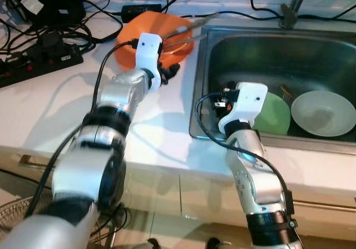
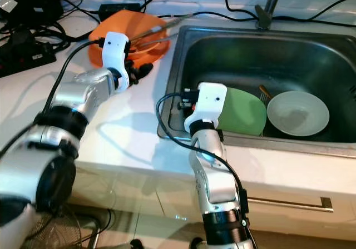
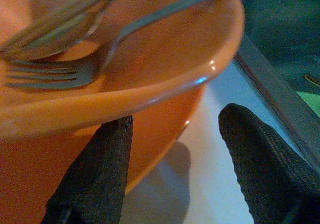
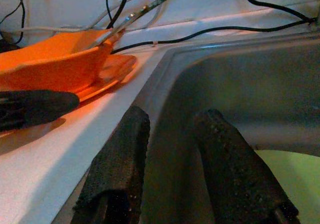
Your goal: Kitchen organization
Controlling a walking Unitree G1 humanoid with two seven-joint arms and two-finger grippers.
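Observation:
An orange bowl stands on the white counter just left of the sink, on an orange plate. A fork and a spoon lie in the bowl, their handles sticking out over the rim toward the sink. My left gripper is open at the bowl's near side, low under the rim, with one finger close against the bowl's outer wall. My right gripper is open at the sink's left edge, holding nothing. A green plate and a pale bowl lie in the sink.
The steel sink has a faucet at its back rim. A black power strip and tangled cables cover the counter's far left. A wire basket stands on the floor at the left.

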